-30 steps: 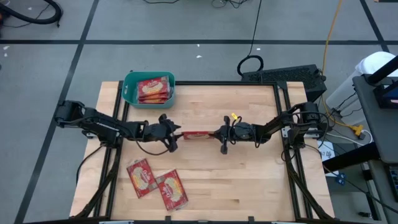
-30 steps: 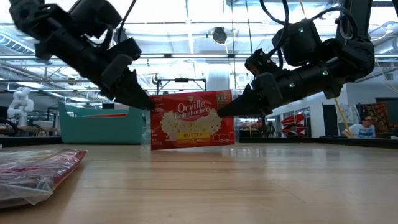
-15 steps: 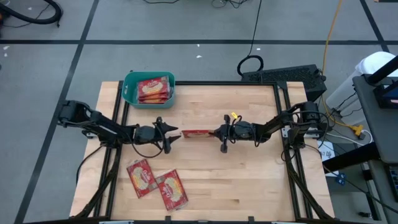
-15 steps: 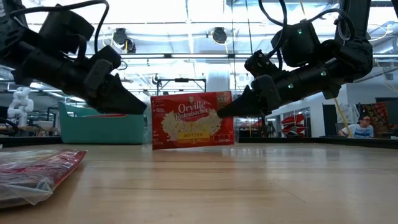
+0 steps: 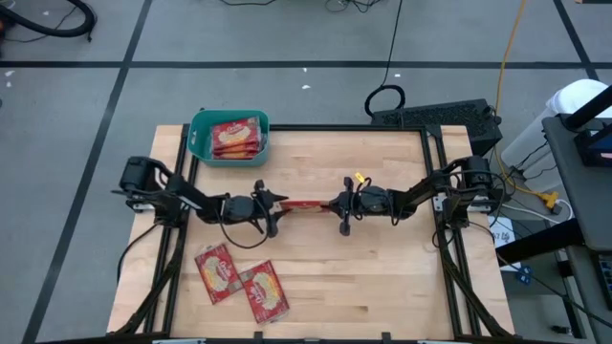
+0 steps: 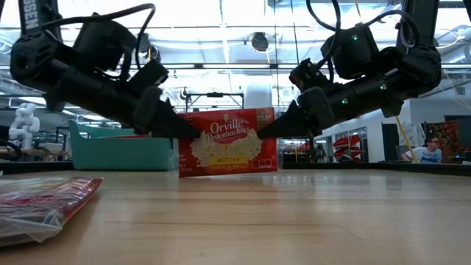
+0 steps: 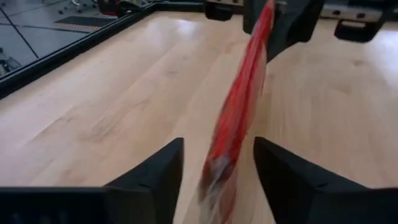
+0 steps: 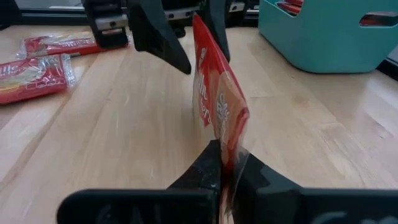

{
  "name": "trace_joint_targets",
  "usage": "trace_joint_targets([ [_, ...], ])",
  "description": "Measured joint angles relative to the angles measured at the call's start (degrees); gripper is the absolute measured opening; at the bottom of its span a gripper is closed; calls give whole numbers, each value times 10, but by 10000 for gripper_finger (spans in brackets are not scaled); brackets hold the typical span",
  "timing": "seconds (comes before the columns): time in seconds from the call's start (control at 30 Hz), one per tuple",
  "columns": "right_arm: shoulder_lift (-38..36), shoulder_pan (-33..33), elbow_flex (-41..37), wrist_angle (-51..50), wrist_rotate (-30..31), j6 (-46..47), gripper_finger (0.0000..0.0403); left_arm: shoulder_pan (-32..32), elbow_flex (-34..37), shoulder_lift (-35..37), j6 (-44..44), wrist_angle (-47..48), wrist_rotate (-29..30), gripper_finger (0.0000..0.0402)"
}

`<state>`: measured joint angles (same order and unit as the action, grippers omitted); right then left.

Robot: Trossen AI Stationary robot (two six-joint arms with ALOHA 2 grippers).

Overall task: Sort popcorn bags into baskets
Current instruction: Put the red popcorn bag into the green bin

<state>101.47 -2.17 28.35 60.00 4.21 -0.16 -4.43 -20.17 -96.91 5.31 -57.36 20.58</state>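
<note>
1. My right pincer [image 8: 225, 163] was clamped on one end of a popcorn bag [image 6: 228, 141], which stood on edge at mid-table [image 5: 382, 277].
2. My left pincer [image 7: 217, 167] stood open, its fingers on either side of the bag's other end.
3. Two more bags [image 5: 241, 281] lay flat near the table's front edge.
4. Farthest off, the teal basket [image 5: 201, 122] held red bags.

A: What sort of place is this?
B: A robotics lab. The wooden bench [image 5: 382, 277] sits in a black metal frame [image 5: 438, 172] on a grey floor marked with dark tape lines [image 5: 120, 81].
A: Anything beyond it?
B: Ceiling lights [image 6: 259, 41], a white robot [image 6: 22, 121], and a person [image 6: 429, 149] seated at the far side.
</note>
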Motion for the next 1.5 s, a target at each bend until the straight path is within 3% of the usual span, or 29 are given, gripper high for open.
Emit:
trace_joint_targets([
  [0.37, 0, -9, 0, 2, 2, -8, 4, 27, -24, -15, -12, 1, -49, 19],
  [0.63, -10, -9, 0, -5, 5, 24, 30, 36, -21, 47, -20, 36, -90, 38],
  [0.77, -46, -9, 0, -38, 4, 67, 63, 36, -21, 139, -24, 136, -103, 16],
  [0.93, -100, -8, 0, -135, 41, 76, 101, 53, -22, 294, -49, 276, -126, 24],
  [1.1, -138, -9, 0, -199, 82, 45, 124, 98, -42, 452, -80, 464, -141, 23],
  [1.23, -142, -9, 0, -201, 94, 9, 128, 149, -83, 540, -118, 598, -136, 16],
  [1.4, -142, -9, 0, -200, 95, -15, 126, 225, -145, 580, -175, 706, -111, 31],
  [1.5, -142, -9, 0, -196, 95, -22, 126, 281, -173, 579, -207, 722, -106, 32],
])
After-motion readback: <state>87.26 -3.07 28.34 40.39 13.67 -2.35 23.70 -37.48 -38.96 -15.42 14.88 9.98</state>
